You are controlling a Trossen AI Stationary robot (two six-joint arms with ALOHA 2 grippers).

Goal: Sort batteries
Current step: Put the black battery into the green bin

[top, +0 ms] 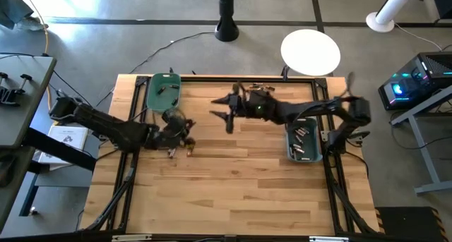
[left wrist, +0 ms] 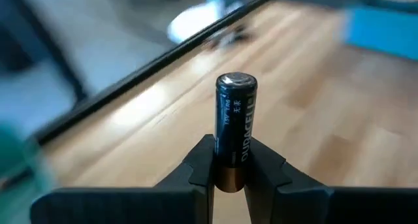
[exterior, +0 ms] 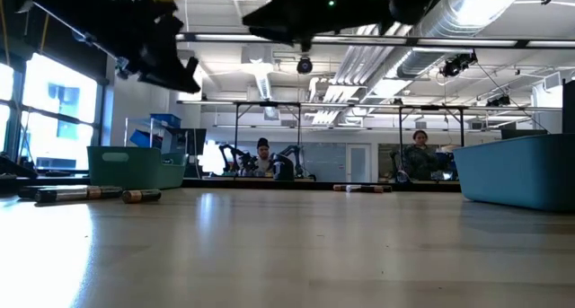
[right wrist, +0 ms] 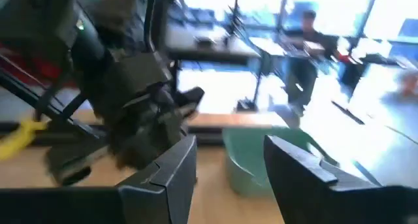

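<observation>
Left gripper (left wrist: 228,175) clamps black-and-copper cylindrical battery (left wrist: 235,129) upright — apparently for carrying to the green plastic bin (top: 163,90) — while right gripper (right wrist: 228,160) hangs unclenched, empty.

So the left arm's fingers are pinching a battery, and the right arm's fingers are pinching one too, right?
Not quite. The left fingers do pinch a Duracell battery, but the right wrist view shows the right fingers spread apart with nothing between them.

The table (top: 233,178) is pale, smooth wood planks; the bins (top: 164,90) look matt plastic; the battery (left wrist: 235,129) has a glossy wrap and metal cap.
</observation>
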